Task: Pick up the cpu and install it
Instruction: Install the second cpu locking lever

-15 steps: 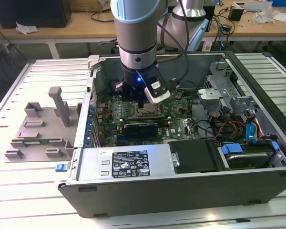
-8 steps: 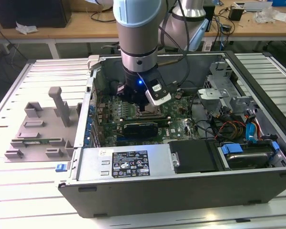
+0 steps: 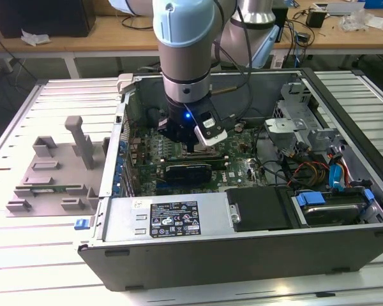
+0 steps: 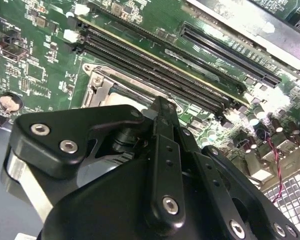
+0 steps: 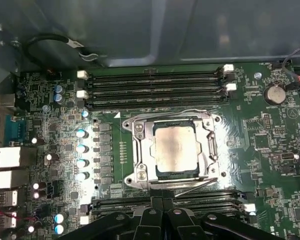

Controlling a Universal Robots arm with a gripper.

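Inside the open grey computer case (image 3: 345, 137), the black gripper (image 3: 198, 145) on the pale blue and grey arm (image 3: 185, 44) hangs low over the green motherboard (image 5: 60, 100). In the first wrist view, the cpu (image 5: 175, 149), a small flat square chip with a dull silver-grey metal top, lies seated in the square metal socket frame (image 5: 137, 150), just ahead of the gripper's black linkage and apart from it. Long black memory slots (image 5: 155, 82) run on the far side of the socket from the gripper, and more run between socket and gripper. The gripper carries nothing visible; its fingers are fully shut. Outside the case, well away from the gripper, a grey plastic fixture (image 3: 54, 169) rests on the slatted metal table (image 3: 25, 255).
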